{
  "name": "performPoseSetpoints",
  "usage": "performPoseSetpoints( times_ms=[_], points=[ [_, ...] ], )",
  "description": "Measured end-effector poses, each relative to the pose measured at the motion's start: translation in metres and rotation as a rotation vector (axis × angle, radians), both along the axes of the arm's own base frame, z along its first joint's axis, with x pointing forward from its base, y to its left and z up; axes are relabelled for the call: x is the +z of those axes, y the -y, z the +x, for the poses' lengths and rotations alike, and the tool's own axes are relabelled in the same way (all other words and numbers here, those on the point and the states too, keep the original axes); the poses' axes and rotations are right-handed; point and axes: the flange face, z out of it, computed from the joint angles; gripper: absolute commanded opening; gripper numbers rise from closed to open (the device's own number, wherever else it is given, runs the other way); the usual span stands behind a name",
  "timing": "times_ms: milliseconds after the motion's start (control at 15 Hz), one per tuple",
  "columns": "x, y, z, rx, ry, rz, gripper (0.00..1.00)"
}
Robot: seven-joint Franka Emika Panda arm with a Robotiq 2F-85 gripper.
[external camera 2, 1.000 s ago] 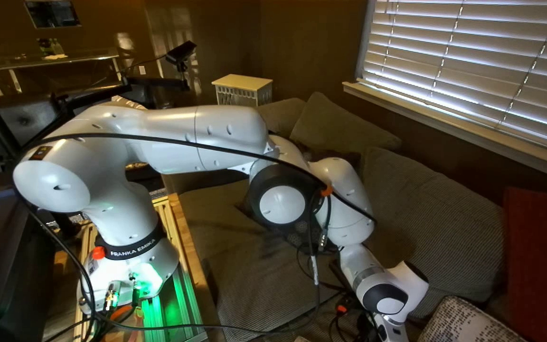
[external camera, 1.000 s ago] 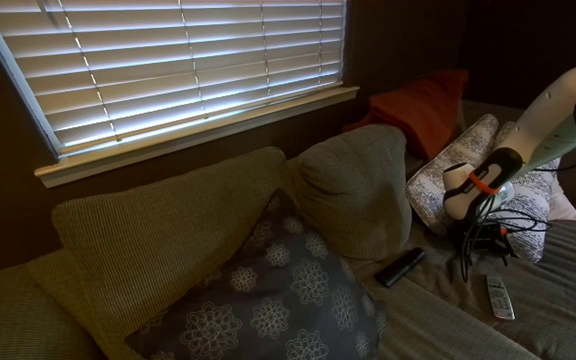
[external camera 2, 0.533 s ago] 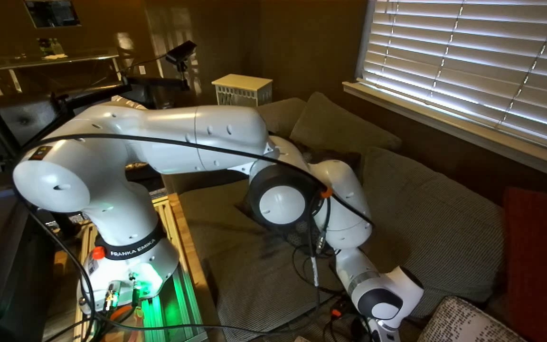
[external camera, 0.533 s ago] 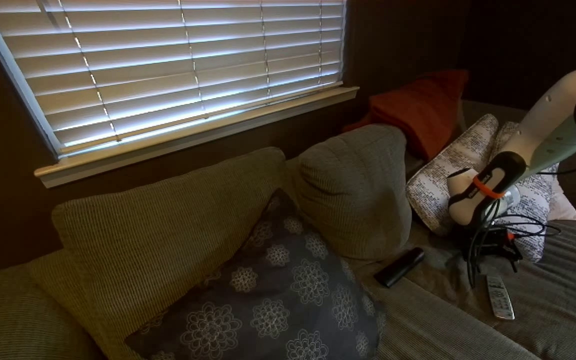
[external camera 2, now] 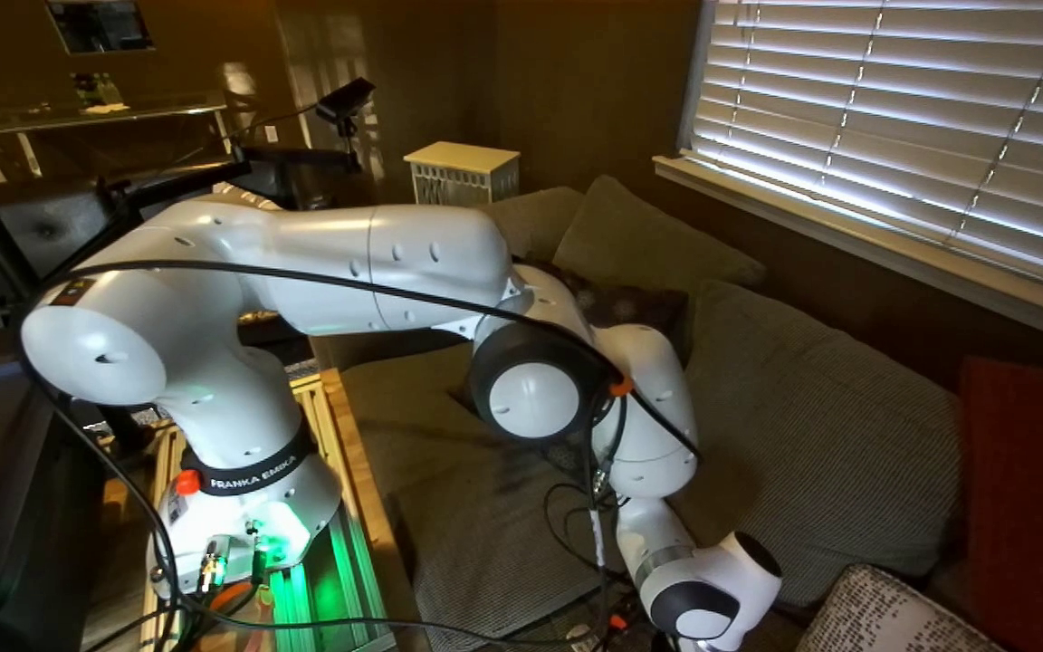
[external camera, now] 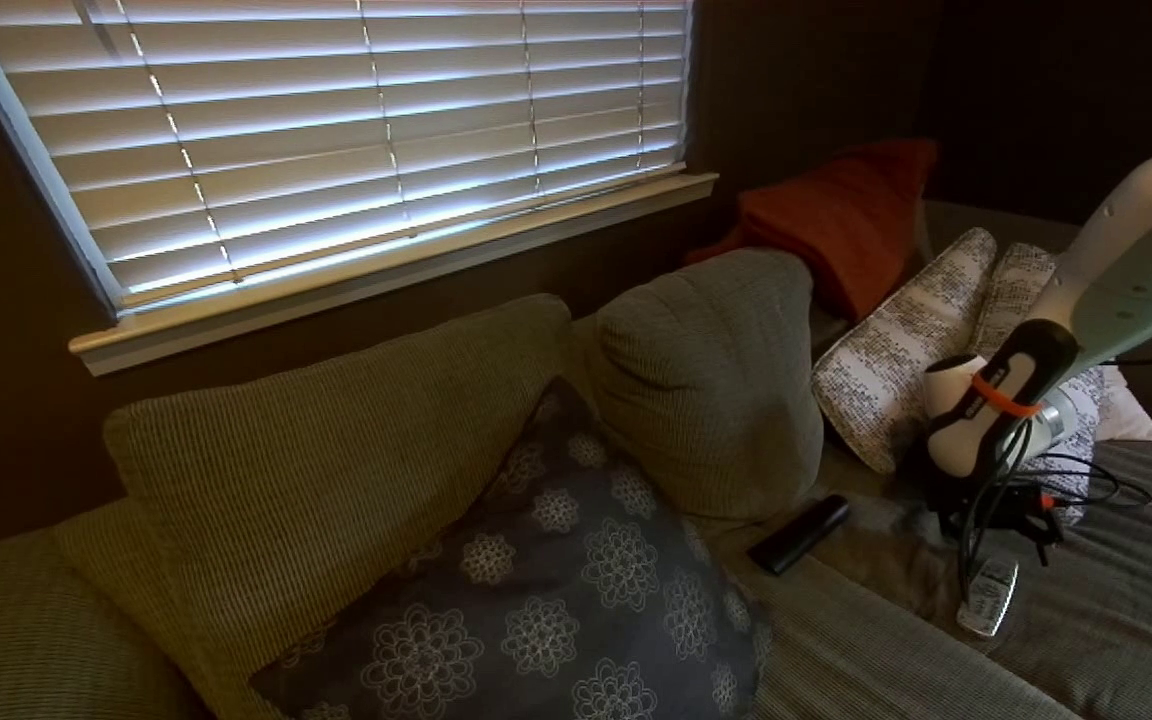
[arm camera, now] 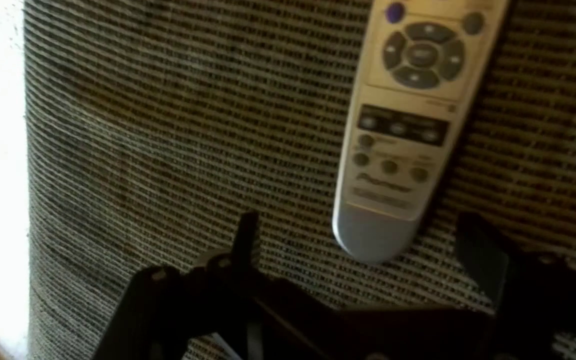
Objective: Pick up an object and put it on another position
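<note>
Claw point(arm camera: 358, 218) stands with its two fingers point(arm camera: 483, 260) wide apart, and in the wrist view we see, between them, the rounded end of the silver remote control point(arm camera: 403, 125), which lies on the ribbed sofa seat point(arm camera: 168, 150).

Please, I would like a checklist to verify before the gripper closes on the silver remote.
1. Gripper open: ok, fingers apart.
2. Silver remote on the sofa, buttons up: ok.
3. Remote's end between the fingertips: ok, seen in the wrist view.
4. Fingers low enough to grip: cannot tell.
5. Cable clear of the remote: cannot tell; very close in an exterior view.
6. Plump beige cushion in sight: ok.
</note>
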Motion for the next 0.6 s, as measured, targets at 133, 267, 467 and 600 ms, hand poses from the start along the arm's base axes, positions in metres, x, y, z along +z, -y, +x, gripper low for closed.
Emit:
performPoseSetpoints(
  times_ms=[133,267,467,600],
  points=[
    [-0.002,-0.002,-0.001,0.007,0.041,-0.005,1.00],
    [-0.005,-0.006,-0.004,0.007,0.054,-0.001,1.00],
    [-0.009,-0.009,-0.010,-0.005,0.051,0.013,1.00],
    [-0.011,-0.008,-0.014,-0.019,0.052,0.023,0.73]
  ],
)
